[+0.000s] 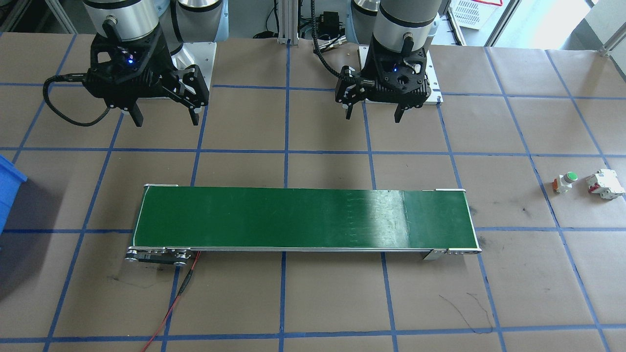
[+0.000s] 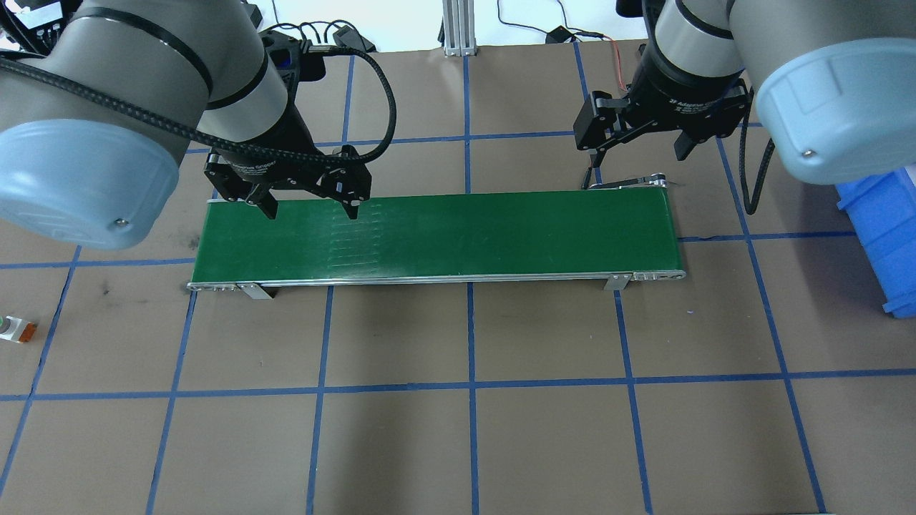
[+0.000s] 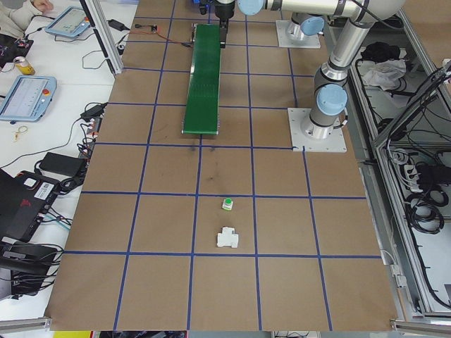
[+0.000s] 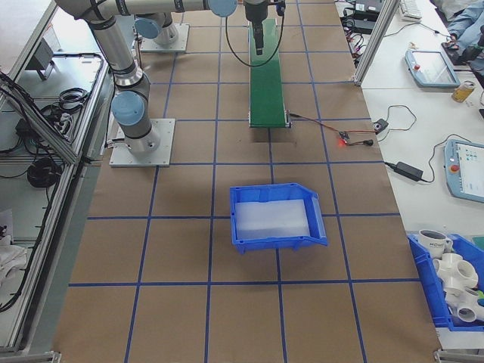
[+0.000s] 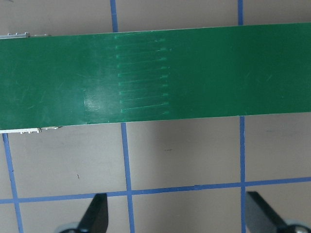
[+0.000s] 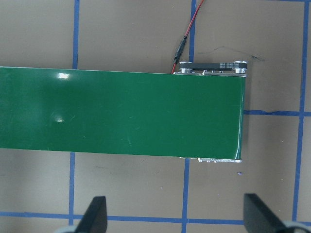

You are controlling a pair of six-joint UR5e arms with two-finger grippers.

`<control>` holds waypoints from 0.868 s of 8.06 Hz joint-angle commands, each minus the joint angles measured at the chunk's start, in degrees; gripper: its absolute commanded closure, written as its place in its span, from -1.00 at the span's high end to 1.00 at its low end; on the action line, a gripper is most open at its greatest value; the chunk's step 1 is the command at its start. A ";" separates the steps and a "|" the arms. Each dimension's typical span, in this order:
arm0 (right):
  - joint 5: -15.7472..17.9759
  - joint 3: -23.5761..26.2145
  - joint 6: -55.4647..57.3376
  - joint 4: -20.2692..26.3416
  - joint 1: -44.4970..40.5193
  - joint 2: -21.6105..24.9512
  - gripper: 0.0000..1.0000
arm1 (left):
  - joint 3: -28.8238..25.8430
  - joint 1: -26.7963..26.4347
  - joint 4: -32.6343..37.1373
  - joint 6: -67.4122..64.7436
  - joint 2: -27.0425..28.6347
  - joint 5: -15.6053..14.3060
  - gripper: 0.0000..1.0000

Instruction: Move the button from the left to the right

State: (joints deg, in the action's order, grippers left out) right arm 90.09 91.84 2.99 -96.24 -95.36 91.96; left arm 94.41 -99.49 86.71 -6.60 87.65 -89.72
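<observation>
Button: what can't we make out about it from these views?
- Overhead: the button is cut off by the left edge; cap not visible.
- Exterior left: too small for detail beyond the green cap.
- Both wrist views: absent; only the belt and table show.
- Exterior right: out of frame.
- Front view shows it best, beside the breaker.

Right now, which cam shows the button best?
Exterior front-facing: the button lies unobstructed, green cap, pale body and orange base all visible, beside the white breaker. Exterior left shows it small, mostly the green cap. Overhead exterior cuts it off at the frame edge. The exterior right and both wrist views miss it.
</observation>
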 commanded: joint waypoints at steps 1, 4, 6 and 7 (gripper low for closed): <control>0.00 0.00 0.00 0.00 0.00 -0.02 1.00 | 0.07 2.18 0.39 0.62 -0.46 -0.10 1.00; 0.00 0.00 0.00 0.00 0.00 -0.02 1.00 | -0.37 17.78 0.74 11.95 -0.12 -0.54 1.00; 0.00 0.00 0.00 0.00 0.00 -0.02 1.00 | 0.24 31.84 2.50 22.62 0.50 -0.46 1.00; 0.00 0.00 0.00 0.00 0.00 -0.02 1.00 | 0.33 38.34 2.15 31.30 0.68 -0.63 1.00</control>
State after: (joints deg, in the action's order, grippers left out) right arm 90.09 91.85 2.98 -96.24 -95.36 91.93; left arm 94.47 -73.28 88.83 11.65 87.86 -90.25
